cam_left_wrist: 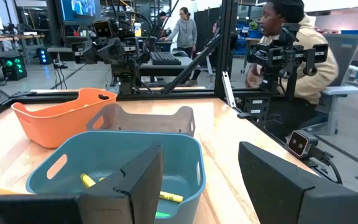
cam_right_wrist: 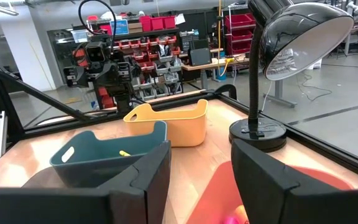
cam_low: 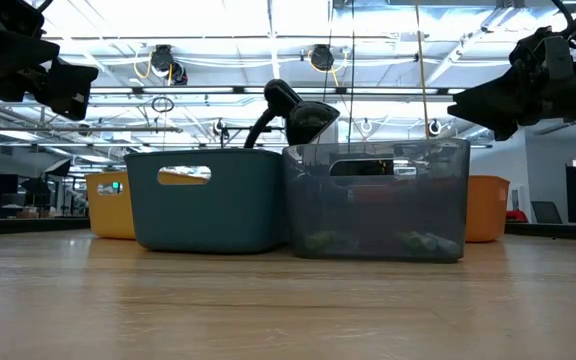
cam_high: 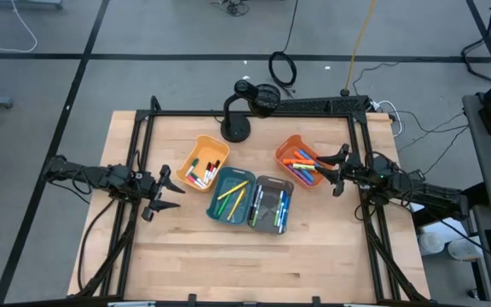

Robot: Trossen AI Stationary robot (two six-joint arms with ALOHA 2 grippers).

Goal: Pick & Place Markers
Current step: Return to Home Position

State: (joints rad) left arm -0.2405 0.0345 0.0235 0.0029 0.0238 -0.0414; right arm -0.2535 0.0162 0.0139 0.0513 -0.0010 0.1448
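Hovering just left of the teal bin [cam_high: 227,180], my left gripper [cam_high: 169,189] is spread and empty. Its wrist view shows yellow markers [cam_left_wrist: 87,180] on that bin's floor, where the low view shows only bin walls. Right of the teal bin, past the grey bin [cam_high: 267,183], my right gripper [cam_high: 336,170] hangs spread and empty beside the orange bin [cam_high: 285,151]. From above, markers lie in all four bins, including the yellow bin [cam_high: 196,155] behind the teal one.

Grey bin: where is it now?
High view: the grey bin sits mid-table, right beside the teal bin on that bin's right, with the orange bin farther back on its right.
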